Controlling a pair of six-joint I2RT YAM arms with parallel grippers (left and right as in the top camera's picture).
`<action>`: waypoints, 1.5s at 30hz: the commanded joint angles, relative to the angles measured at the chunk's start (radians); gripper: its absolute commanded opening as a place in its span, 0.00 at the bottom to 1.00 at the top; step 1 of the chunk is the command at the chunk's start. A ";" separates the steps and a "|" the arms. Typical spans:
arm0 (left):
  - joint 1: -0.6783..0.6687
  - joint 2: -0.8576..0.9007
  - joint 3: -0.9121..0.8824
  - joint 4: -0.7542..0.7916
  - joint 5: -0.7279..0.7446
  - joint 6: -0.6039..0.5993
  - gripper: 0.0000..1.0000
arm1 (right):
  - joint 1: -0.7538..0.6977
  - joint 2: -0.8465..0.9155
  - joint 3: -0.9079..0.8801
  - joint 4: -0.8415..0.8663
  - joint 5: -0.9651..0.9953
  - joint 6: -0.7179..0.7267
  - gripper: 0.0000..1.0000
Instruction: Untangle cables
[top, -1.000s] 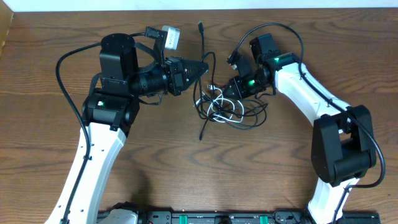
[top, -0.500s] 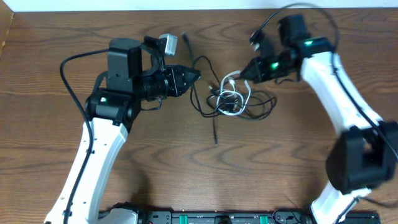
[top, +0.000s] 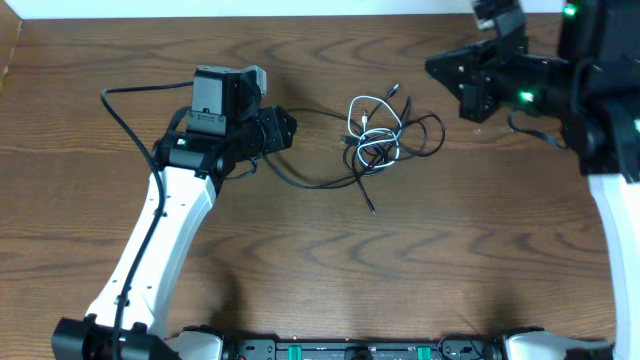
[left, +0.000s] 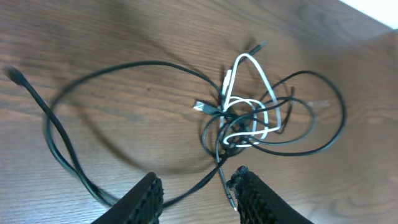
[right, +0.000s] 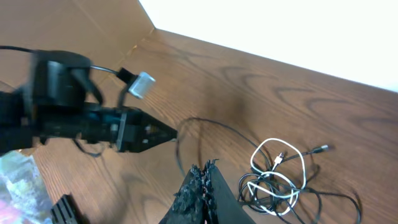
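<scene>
The cables (top: 375, 135) lie in a knot on the wooden table: a white one (left: 247, 57) looped through black ones. One long black cable (left: 124, 65) sweeps out to the left in a wide loop, its plug end (left: 11, 73) lying free. My left gripper (top: 290, 128) stands open left of the knot. In the left wrist view that gripper (left: 196, 180) has the black cable running loose across the gap, touching neither finger. My right gripper (top: 432, 66) hangs high at the back right, shut and empty. From the right wrist, the shut gripper (right: 204, 169) sits well above the knot (right: 280, 180).
The left arm's thick black cord (top: 110, 110) arcs over the table at the left. A dark rail (top: 330, 350) runs along the front edge. A cardboard wall (right: 93, 25) and a plastic bag (right: 15, 180) show at the left in the right wrist view.
My left gripper has opened and drawn back left, leaving the black cable on the table. My right arm rose and swung back right, away from the knot, which shifted slightly right.
</scene>
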 joint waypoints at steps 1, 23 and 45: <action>-0.002 0.009 0.016 -0.003 -0.039 0.012 0.33 | -0.008 -0.007 0.010 -0.032 0.056 0.058 0.01; -0.186 0.202 0.015 0.095 0.113 0.149 0.50 | 0.037 0.288 0.005 -0.180 0.225 0.259 0.44; -0.257 0.448 0.015 0.436 -0.057 0.248 0.54 | -0.038 0.283 0.005 -0.252 0.221 0.173 0.50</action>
